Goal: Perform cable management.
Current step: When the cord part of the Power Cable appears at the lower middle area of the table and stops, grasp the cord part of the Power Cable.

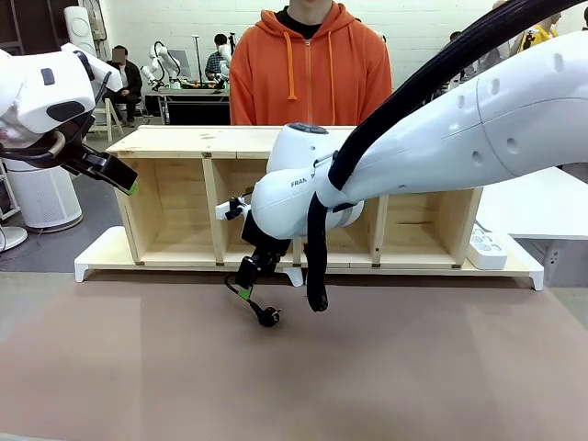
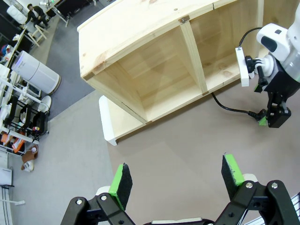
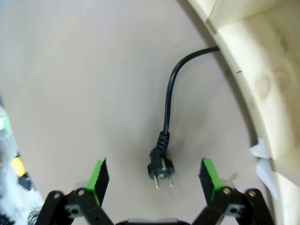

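Observation:
The cable (image 3: 171, 89) is a thin black cord that comes out from under the wooden shelf (image 3: 253, 70) and curves down to its black plug (image 3: 161, 167), which lies flat on the brown table, pins toward me. My right gripper (image 3: 154, 174) hangs open just above the plug, one green pad on each side of it, touching nothing. In the front view the right gripper (image 1: 246, 280) points down in front of the shelf's (image 1: 230, 140) middle, with the plug (image 1: 268, 317) just below it. My left gripper (image 2: 176, 176) is open and empty, raised off the shelf's left end (image 1: 127, 180).
A person in an orange hoodie (image 1: 308, 64) stands behind the shelf. A white power strip (image 1: 487, 248) lies on the shelf's base at the right. The thick ribbed black hose (image 1: 317, 266) hangs from my right arm. Brown table surface (image 1: 413, 367) spreads in front.

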You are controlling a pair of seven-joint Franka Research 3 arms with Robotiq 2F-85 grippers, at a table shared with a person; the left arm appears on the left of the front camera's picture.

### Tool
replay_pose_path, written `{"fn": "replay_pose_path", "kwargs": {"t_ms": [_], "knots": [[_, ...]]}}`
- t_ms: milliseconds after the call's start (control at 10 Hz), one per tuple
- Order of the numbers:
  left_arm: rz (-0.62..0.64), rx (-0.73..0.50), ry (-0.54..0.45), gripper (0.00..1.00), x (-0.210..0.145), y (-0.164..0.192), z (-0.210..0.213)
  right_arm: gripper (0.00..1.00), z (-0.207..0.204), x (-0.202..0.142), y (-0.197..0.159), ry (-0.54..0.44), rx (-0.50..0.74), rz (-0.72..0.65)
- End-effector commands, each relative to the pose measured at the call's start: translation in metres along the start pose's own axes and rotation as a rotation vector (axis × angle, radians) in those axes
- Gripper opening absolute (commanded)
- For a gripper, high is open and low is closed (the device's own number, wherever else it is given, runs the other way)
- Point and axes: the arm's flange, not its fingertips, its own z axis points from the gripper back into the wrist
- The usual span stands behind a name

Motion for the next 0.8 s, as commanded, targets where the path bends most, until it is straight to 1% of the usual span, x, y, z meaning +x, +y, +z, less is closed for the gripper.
{"fn": "replay_pose_path", "kwargs": {"t_ms": [0, 300, 700], "knots": [[-0.008, 0.002, -0.012, 1.00, 0.002, 0.001, -0.001, 1.00, -0.017, 0.009, -0.011, 0.010, 0.060, 0.029], [-0.008, 0.002, -0.012, 1.00, 0.002, 0.001, -0.001, 1.00, -0.036, 0.017, -0.017, 0.038, 0.080, 0.041], [-0.008, 0.002, -0.012, 1.00, 0.002, 0.001, -0.001, 1.00, -0.054, 0.014, -0.023, 0.046, 0.101, 0.025]]}}
